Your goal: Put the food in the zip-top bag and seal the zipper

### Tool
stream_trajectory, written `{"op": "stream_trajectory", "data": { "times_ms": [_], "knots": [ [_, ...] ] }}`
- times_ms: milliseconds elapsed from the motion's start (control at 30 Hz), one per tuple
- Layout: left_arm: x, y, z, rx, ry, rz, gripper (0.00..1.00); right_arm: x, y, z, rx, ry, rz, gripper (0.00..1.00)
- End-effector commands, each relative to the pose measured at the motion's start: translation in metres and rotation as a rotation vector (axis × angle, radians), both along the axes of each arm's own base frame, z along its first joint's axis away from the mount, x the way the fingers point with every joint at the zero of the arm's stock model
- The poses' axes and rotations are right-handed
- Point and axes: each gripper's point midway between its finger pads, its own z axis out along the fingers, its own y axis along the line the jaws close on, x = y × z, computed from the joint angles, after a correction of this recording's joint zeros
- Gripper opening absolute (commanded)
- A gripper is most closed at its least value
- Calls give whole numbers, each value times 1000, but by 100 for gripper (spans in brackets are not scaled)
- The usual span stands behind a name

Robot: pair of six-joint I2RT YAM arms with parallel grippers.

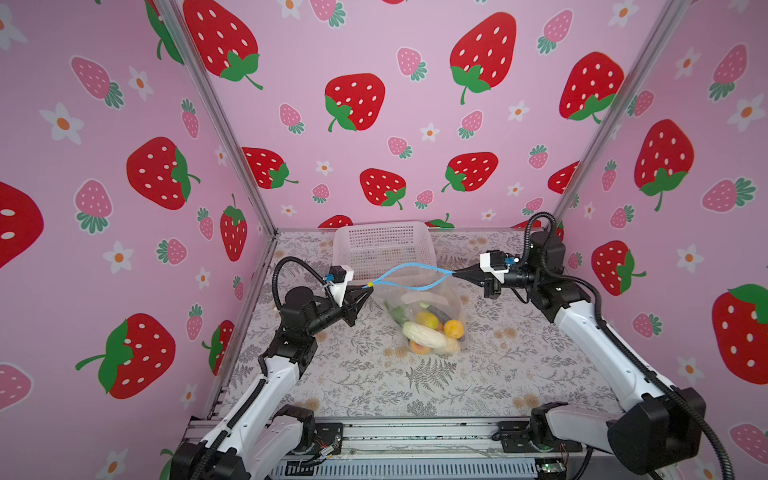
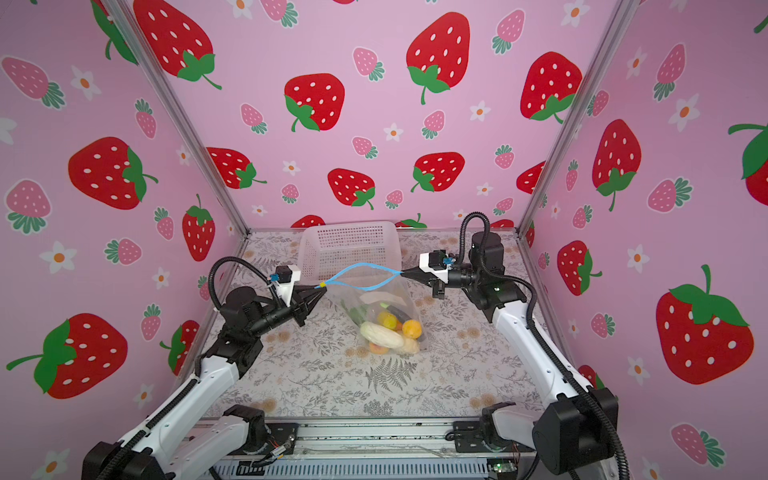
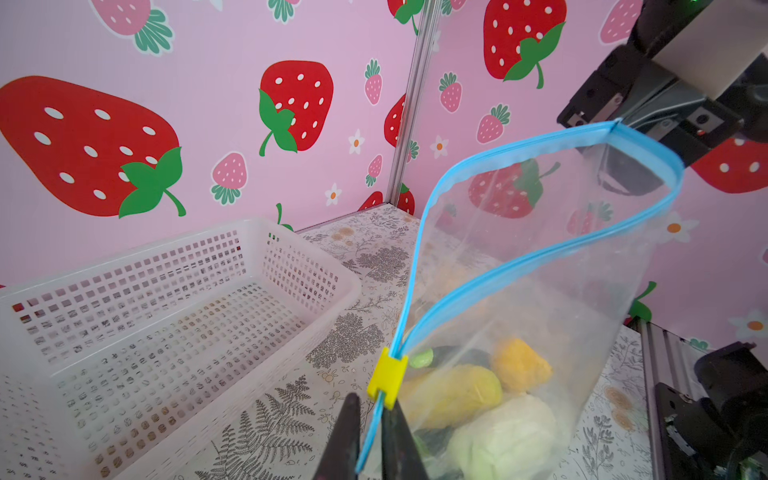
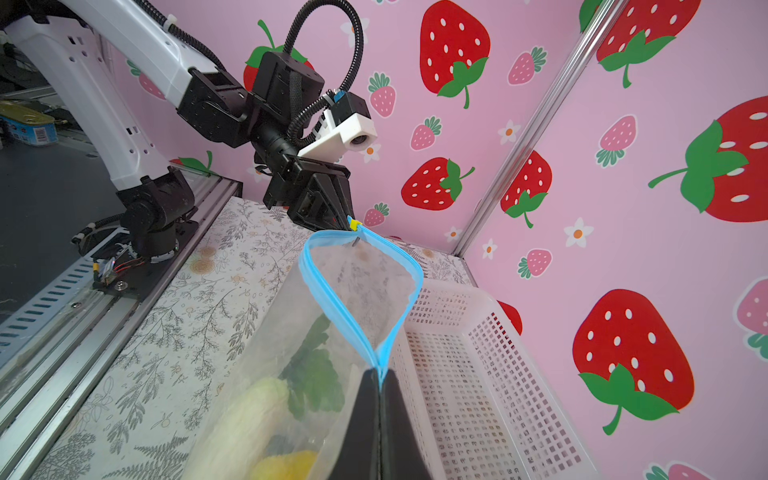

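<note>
Nearest you, the food (image 1: 428, 332) sits heaped in the bottom of the zip-top bag (image 1: 432, 301), which rests on the floral table (image 1: 353, 374) right of centre. All of it looks to be inside, so sealing is what remains.

Above it the zipper (image 3: 540, 250) gapes as an open loop strung between the 2 grippers. The left gripper (image 1: 367, 288) has its fingers closing on the zipper just left of the yellow slider (image 3: 387, 377). The right gripper (image 1: 455, 273) is pinched tight on the zipper's right end.

To seal well, I'd anchor that right end, hold the zipper taut, take the slider squarely and run it rightward in 1 level pull, without hoisting the food.

Both wrists lie level above the table, pointing at each other. The white mesh basket (image 1: 384, 245) stands at the far side.
</note>
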Motion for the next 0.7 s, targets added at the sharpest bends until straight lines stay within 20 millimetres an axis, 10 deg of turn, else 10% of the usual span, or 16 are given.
{"op": "stream_trajectory", "data": {
  "times_ms": [0,667],
  "knots": [
    [-3,-2,27,-5,-81,-24,12,0,-1,10,17,-33,9,0],
    [-25,3,67,4,-39,-16,0,12,-13,3,-114,-37,-153,0]
  ]
}}
